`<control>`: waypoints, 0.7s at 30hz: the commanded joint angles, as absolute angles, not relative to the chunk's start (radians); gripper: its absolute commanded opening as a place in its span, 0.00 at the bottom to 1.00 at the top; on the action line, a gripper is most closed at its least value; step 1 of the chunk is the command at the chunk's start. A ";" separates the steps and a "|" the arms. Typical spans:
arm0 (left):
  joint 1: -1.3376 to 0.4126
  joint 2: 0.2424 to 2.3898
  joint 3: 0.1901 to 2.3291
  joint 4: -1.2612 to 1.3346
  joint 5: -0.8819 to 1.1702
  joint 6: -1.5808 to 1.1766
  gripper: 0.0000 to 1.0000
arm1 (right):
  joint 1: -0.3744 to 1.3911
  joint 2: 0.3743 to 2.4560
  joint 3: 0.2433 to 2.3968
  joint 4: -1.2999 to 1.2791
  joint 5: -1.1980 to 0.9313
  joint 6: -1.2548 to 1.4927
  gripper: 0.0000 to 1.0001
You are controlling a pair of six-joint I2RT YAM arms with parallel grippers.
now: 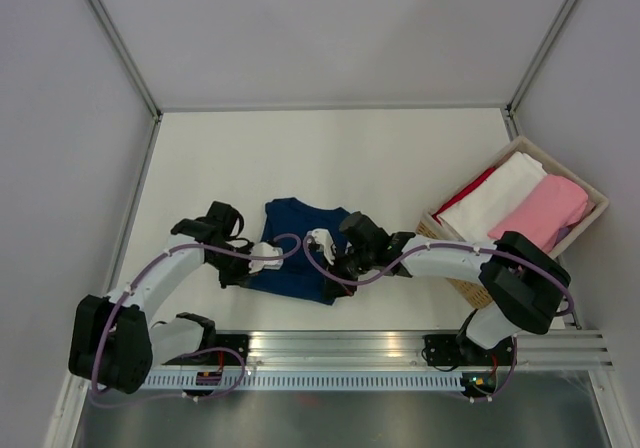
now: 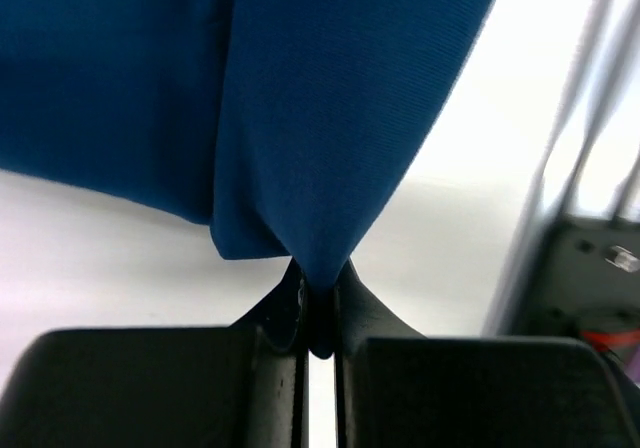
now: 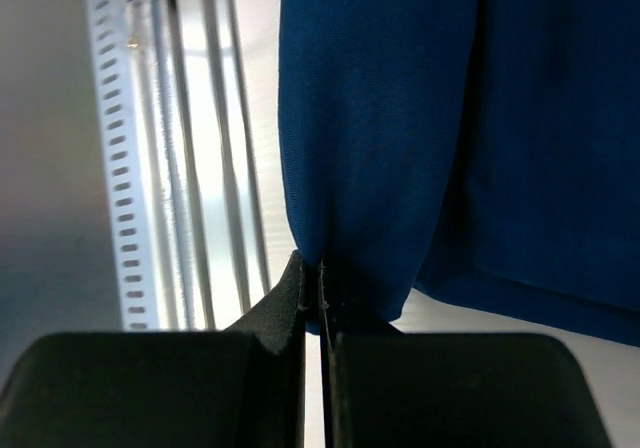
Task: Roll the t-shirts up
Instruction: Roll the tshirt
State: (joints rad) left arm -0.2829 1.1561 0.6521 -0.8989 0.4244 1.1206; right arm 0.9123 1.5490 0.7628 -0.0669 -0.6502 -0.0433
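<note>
Pinching thin folds of navy t-shirt [image 1: 300, 220] in left jaws and right jaws (mere slivers between the tips). Could slip out under uneven pulling.

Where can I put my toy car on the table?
Widest bare patch: the far table, between the navy t-shirt and the back wall. A narrower strip lies between the left arm and the side wall. Crowded near the front: both arms hold the shirt, and the right arm fills the gap to the basket.
</note>
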 commanded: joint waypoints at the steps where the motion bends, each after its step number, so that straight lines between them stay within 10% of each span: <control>1: -0.262 1.195 0.750 -1.198 0.517 1.270 0.02 | 0.901 1.562 0.741 -0.134 -0.854 -0.002 0.00; 5: -0.233 1.264 0.821 -1.186 0.549 1.252 0.12 | 0.844 1.589 0.732 -0.049 -0.917 0.072 0.00; 8: -0.213 1.307 0.834 -1.018 0.542 1.132 0.47 | 0.793 1.620 0.742 -0.025 -0.917 0.091 0.00; 14: -0.204 1.344 0.815 -0.920 0.629 1.028 0.58 | 0.762 1.649 0.759 -0.008 -0.920 0.107 0.00; 19: -0.203 1.347 0.785 -0.838 0.673 0.957 0.54 | 0.747 1.660 0.755 -0.009 -0.891 0.112 0.00; 21: -0.196 1.356 0.790 -0.839 0.692 0.943 0.34 | 0.739 1.670 0.761 -0.008 -0.885 0.120 0.00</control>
State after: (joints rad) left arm -0.2058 1.3453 0.7933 -0.9001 0.6022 1.0088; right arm 0.7544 1.6501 0.7483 -0.0402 -0.8711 0.1101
